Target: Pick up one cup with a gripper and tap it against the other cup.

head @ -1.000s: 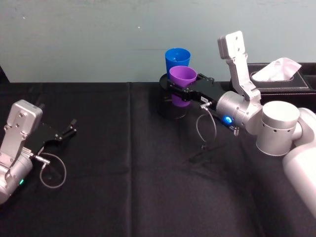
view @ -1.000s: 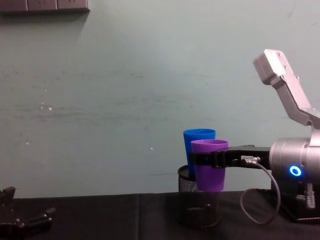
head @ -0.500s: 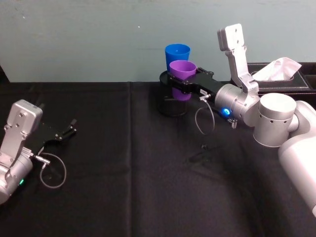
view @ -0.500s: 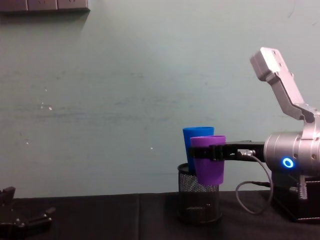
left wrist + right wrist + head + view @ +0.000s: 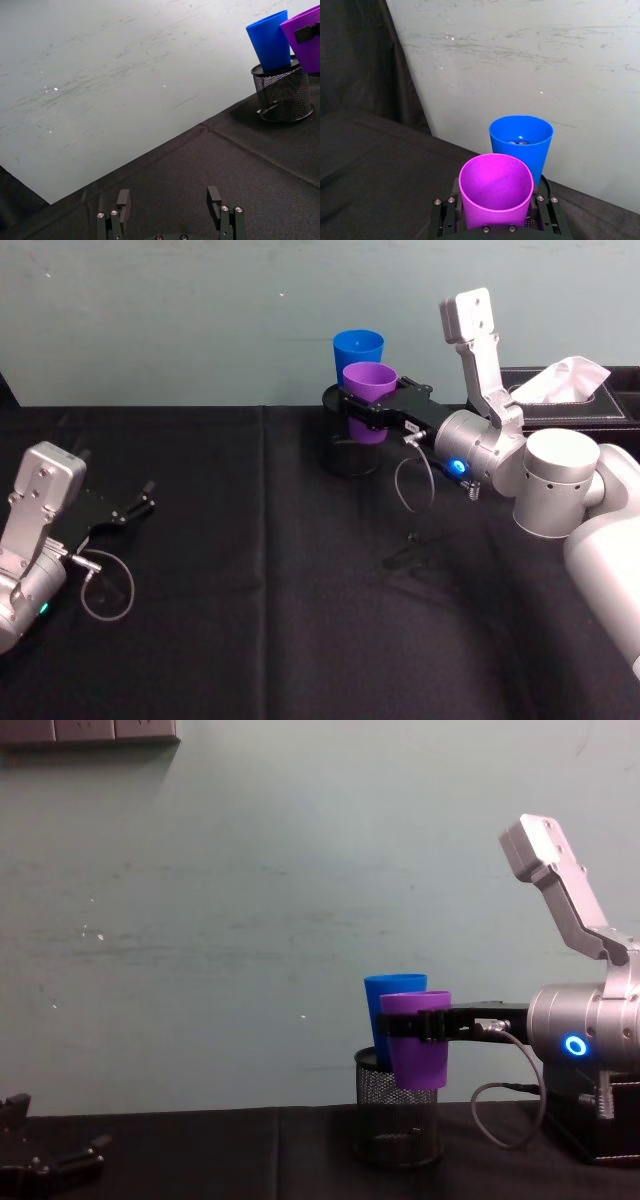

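We had the right gripper [image 5: 368, 410] clamped round the purple cup [image 5: 370, 378], its two fingers pressing on opposite sides a little below the rim. That grip left the mouth and the lower wall bare, so plastic and not metal would meet the other cup. The cup hung upright and clear of the black tablecloth [image 5: 250, 600], near the far edge.

The blue cup [image 5: 358, 346] stood upright on top of a black mesh holder [image 5: 350, 455], which lifted it off the table. We judged that this was why the purple cup was carried high, since its wall had to be level with blue plastic and not with the mesh. From the chest view the purple cup hung just in front of the blue one, with its base over the holder's rim. The two cups were so close that we could not tell whether their walls touched. We took it as the moment of the tap itself, or the instant on either side of it.

The arm reached in from the right, with its wrist near the tissue box [image 5: 570, 390].

The left gripper [image 5: 135, 508] hung idle above the cloth at the left, fingers spread and holding nothing. It was well apart from both cups, so it could not get in the way.
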Robot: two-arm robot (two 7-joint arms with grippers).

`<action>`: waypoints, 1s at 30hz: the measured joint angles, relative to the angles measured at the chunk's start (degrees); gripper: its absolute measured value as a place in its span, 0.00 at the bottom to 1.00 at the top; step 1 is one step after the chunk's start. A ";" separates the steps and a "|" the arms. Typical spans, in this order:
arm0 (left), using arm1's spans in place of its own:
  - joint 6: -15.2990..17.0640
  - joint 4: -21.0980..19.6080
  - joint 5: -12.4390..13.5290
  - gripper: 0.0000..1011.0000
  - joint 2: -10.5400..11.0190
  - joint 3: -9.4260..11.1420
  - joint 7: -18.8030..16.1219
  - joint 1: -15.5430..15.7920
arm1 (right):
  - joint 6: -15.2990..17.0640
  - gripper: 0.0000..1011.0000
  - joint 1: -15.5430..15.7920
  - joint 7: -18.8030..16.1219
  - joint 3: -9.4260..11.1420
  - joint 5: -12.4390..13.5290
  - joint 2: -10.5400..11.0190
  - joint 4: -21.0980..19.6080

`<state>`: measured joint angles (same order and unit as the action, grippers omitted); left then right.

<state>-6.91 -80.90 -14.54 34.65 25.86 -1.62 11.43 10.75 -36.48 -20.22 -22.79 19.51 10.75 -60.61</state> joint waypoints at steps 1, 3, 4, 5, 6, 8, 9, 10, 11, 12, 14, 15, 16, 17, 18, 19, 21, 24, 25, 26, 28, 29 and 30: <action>0.00 0.00 0.00 0.99 0.00 0.00 0.00 0.00 | 0.00 0.72 0.00 0.00 0.00 0.00 0.00 0.00; 0.00 0.00 0.00 0.99 0.00 0.00 0.00 0.00 | -0.01 0.72 0.01 0.01 -0.02 0.00 0.01 -0.02; 0.00 0.00 0.00 0.99 0.00 0.00 0.00 0.00 | -0.01 0.72 0.02 0.01 -0.02 0.00 0.01 -0.02; 0.00 0.00 0.00 0.99 0.00 0.00 0.00 0.00 | -0.01 0.72 0.02 0.01 -0.03 0.00 0.02 -0.03; 0.00 0.00 0.00 0.99 0.00 0.00 0.00 0.00 | -0.01 0.72 0.03 0.01 -0.03 0.00 0.02 -0.04; 0.00 0.00 0.00 0.99 0.00 0.00 0.00 0.00 | -0.02 0.72 0.04 0.01 -0.05 0.00 0.03 -0.05; 0.00 0.00 0.00 0.99 0.00 0.00 0.00 0.00 | -0.02 0.72 0.04 0.01 -0.05 0.00 0.03 -0.05; 0.00 0.00 0.00 0.99 0.00 0.00 0.00 0.00 | -0.02 0.72 0.04 0.02 -0.06 0.00 0.04 -0.06; 0.00 0.00 0.00 0.99 0.00 0.00 0.00 0.00 | -0.02 0.72 0.05 0.02 -0.07 0.00 0.05 -0.07; 0.00 0.00 0.00 0.99 0.00 0.00 0.00 0.00 | -0.02 0.72 0.05 0.02 -0.07 0.00 0.05 -0.08; 0.00 0.00 0.00 0.99 0.00 0.00 0.00 0.00 | -0.02 0.72 0.06 0.02 -0.08 0.00 0.05 -0.09; 0.00 0.00 0.00 0.99 0.00 0.00 0.00 0.00 | -0.02 0.72 0.07 0.02 -0.08 0.00 0.06 -0.09; 0.00 0.00 0.00 0.99 0.00 0.00 0.00 0.00 | -0.02 0.72 0.07 0.02 -0.08 0.00 0.06 -0.09; 0.00 0.00 0.00 0.99 0.00 0.00 0.00 0.00 | -0.02 0.72 0.08 0.01 -0.08 0.00 0.06 -0.09; 0.00 0.00 0.00 0.99 0.00 0.00 0.00 0.00 | -0.02 0.72 0.08 0.02 -0.08 0.00 0.06 -0.09; 0.00 0.00 0.00 0.99 0.00 0.00 0.00 0.00 | -0.02 0.72 0.08 0.02 -0.08 0.00 0.06 -0.09; 0.00 0.00 0.00 0.99 0.00 0.00 0.00 0.00 | -0.02 0.72 0.08 0.02 -0.08 0.00 0.06 -0.09; 0.00 0.00 0.00 0.99 0.00 0.00 0.00 0.00 | -0.02 0.72 0.08 0.02 -0.08 0.00 0.06 -0.09; 0.00 0.00 0.00 0.99 0.00 0.00 0.00 0.00 | -0.02 0.72 0.08 0.02 -0.08 0.00 0.06 -0.09; 0.00 0.00 0.00 0.99 0.00 0.00 0.00 0.00 | -0.02 0.72 0.08 0.02 -0.08 0.00 0.06 -0.09; 0.00 0.00 0.00 0.99 0.00 0.00 0.00 0.00 | -0.02 0.72 0.08 0.02 -0.08 0.00 0.06 -0.09; 0.00 0.00 0.00 0.99 0.00 0.00 0.00 0.00 | -0.02 0.72 0.08 0.02 -0.08 0.00 0.06 -0.09; 0.00 0.00 0.00 0.99 0.00 0.00 0.00 0.00 | -0.02 0.72 0.08 0.02 -0.08 0.00 0.06 -0.09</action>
<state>-6.91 -80.90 -14.54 34.65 25.86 -1.62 11.43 10.73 -36.40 -20.20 -22.88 19.51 10.81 -60.70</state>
